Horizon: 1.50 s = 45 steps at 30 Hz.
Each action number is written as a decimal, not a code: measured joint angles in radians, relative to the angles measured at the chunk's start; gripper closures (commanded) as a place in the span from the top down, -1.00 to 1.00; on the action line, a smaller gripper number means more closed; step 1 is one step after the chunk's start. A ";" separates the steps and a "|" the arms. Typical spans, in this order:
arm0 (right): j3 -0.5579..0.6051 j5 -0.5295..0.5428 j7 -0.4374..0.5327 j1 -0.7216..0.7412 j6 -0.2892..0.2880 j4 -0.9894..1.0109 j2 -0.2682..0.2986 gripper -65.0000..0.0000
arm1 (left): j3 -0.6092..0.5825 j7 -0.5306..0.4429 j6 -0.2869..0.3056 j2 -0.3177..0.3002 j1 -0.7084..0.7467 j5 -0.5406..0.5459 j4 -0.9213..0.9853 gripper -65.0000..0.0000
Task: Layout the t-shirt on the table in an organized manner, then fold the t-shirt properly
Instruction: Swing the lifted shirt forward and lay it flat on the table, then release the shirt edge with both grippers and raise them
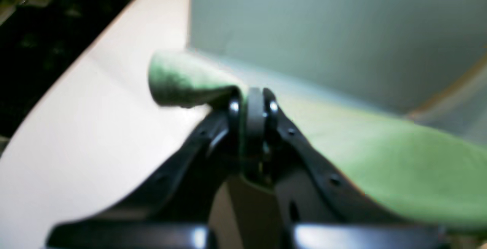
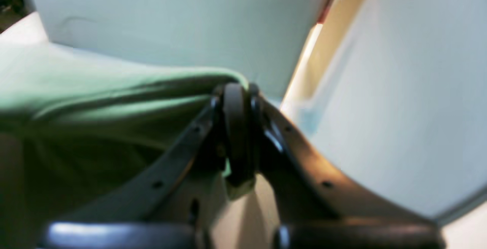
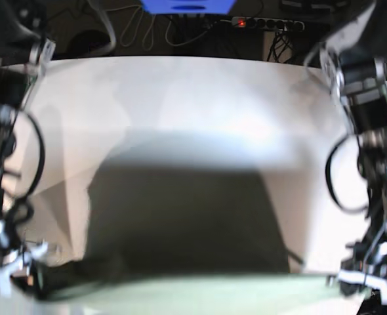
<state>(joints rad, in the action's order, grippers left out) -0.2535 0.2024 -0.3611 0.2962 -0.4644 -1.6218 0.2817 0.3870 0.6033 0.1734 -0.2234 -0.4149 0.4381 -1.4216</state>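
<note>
Shirt [image 3: 180,292] stretched between both grippers above table [image 3: 200,98]; left gripper [image 1: 253,102] and right gripper [image 2: 236,96] each clamped tight on its edge.

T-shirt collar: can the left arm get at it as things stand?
Probably not: the left gripper is shut on a t-shirt edge, the right gripper likewise, and no collar shows in any view.
</note>
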 measured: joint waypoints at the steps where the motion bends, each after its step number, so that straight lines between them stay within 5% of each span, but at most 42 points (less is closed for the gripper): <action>1: -0.003 0.018 0.024 -0.055 0.000 -0.006 -0.003 -1.00 | 0.018 -0.003 0.006 0.000 0.050 0.006 -0.021 -1.00; 9: -0.003 0.066 0.165 -0.436 0.006 -0.014 -0.027 -1.00 | 0.129 -0.004 0.001 0.016 0.439 0.226 -0.038 -1.00; 16: 0.002 0.064 0.248 -0.663 0.007 -0.026 -0.066 -1.00 | 0.131 -0.008 0.008 0.009 0.549 0.271 -0.037 -1.00; 19: 0.003 0.064 0.269 -0.684 -0.015 -0.022 -0.066 -1.00 | 0.131 -0.008 0.009 0.007 0.550 0.270 -0.037 -1.00; 23: -0.001 0.065 0.269 -0.719 -0.119 -0.029 -0.066 -1.00 | 0.157 -0.007 0.010 0.010 0.564 0.275 -0.037 -1.00; 43: 0.004 0.064 0.208 -0.768 -0.128 -0.027 -0.054 -1.00 | 0.219 0.068 0.010 0.013 0.748 0.281 -0.038 -0.99; 45: 0.006 0.056 0.155 -0.778 -0.188 -0.026 -0.025 -0.96 | 0.219 0.093 0.010 0.013 0.761 0.282 -0.041 -0.89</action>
<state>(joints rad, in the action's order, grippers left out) -0.2470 0.2588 -0.2058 -0.4820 -0.6529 -1.6478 0.2569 0.6060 0.6968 0.1837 -0.2108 0.3462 0.7204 -1.4624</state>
